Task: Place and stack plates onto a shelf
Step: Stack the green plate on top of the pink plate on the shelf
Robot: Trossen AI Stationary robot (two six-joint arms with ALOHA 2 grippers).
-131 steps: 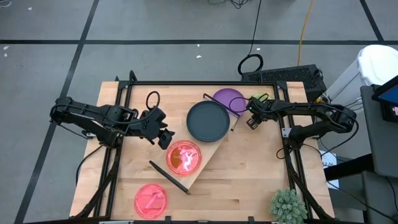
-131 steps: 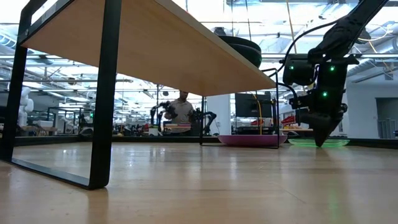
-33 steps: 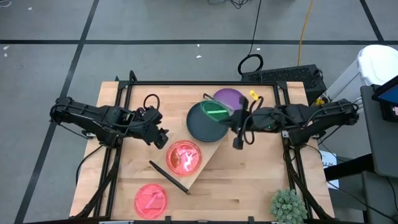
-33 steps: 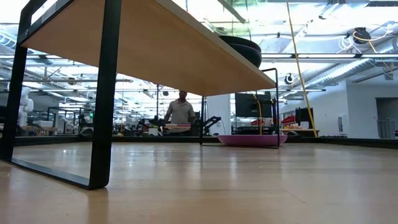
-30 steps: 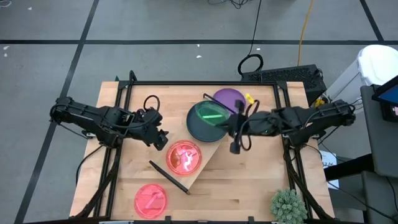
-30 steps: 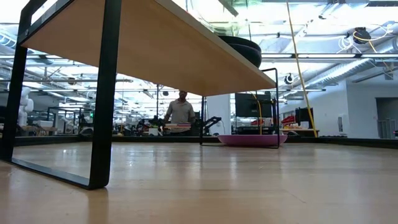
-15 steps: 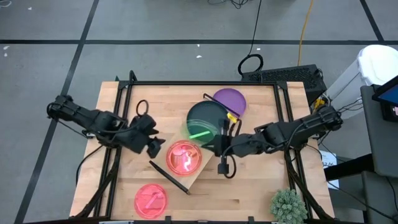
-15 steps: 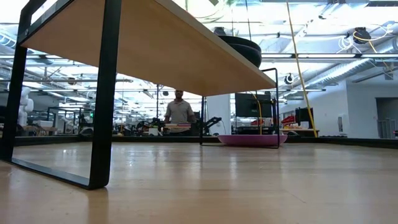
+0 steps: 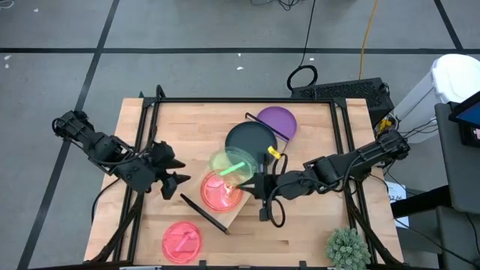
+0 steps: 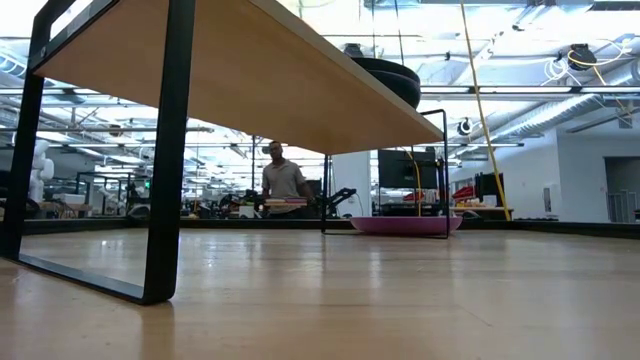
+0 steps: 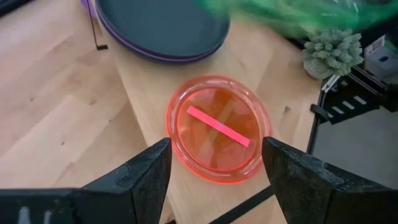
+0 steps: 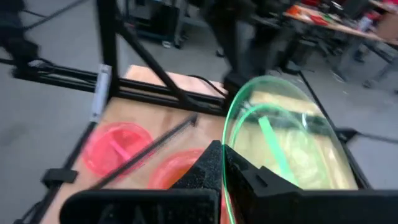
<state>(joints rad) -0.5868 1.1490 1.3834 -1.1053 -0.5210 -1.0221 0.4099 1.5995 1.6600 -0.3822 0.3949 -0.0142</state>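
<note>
Two arms: both over the table, high view shows them reaching in from opposite sides.
Right gripper (image 9: 256, 182): clamped on the rim of the lime-green plate (image 9: 231, 165), near the table's middle; in its wrist view the dark fingers (image 12: 217, 167) pinch the plate's edge.
Lime-green plate: translucent, held up off the shelf, tilted; in the high view it overlaps the near edge of the dark teal-black plate (image 9: 251, 139) and the far edge of the pink plate on the shelf (image 9: 220, 192); blurred green streak in the left wrist view (image 11: 292, 14).
Left gripper (image 9: 174, 177): jaws spread wide, holding nothing, left of the shelf's near end; its wrist view looks between both fingers (image 11: 146, 171) at the pink plate (image 11: 217, 127).
Shelf (image 9: 241, 196): light-wood board lying diagonally on the table, black frame end at its near-left edge; low view shows its underside and black leg (image 10: 166, 150).
Dark teal-black plate: on the shelf's far part, resting on a purple plate whose rim shows beneath it (image 11: 149, 55).
Second purple plate (image 9: 277, 120): on the tabletop, just beyond the shelf's far end.
Pink plate on the shelf: near part of the board, flat.
Second pink plate (image 9: 182, 240): on the table at its near edge, apart from the shelf.
Plant (image 9: 347, 248): spiky green, near-right table corner.
Person (image 10: 281, 182): standing far back in the room, low view.
</note>
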